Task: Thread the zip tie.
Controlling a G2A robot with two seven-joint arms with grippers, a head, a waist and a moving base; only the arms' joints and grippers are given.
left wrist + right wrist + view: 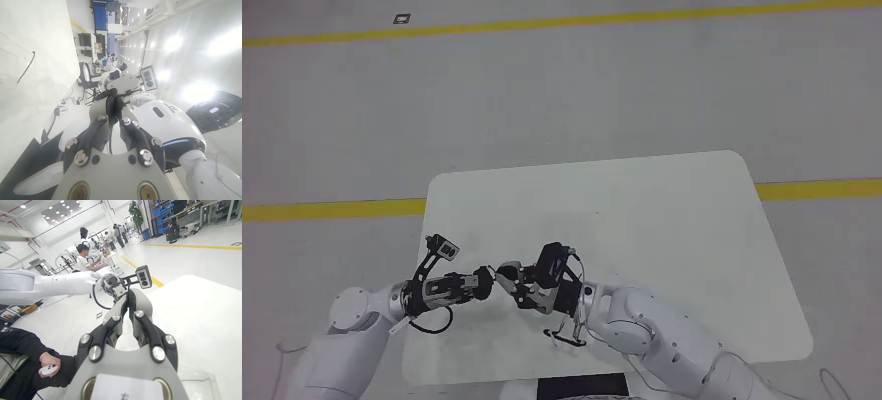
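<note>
Meeting above the white table [672, 230] on grey floor [542, 90], left gripper [114, 98] and right gripper [129, 298] clamp the zip tie [128, 290].

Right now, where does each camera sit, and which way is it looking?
Top view: above the arms, facing down on the table; left hand and right hand meet.
Left wrist view: on that wrist, looking along its hand at the right hand.
Right wrist view: on that wrist, looking along its hand at the left hand.
Shared: all show both hands meeting.
</note>
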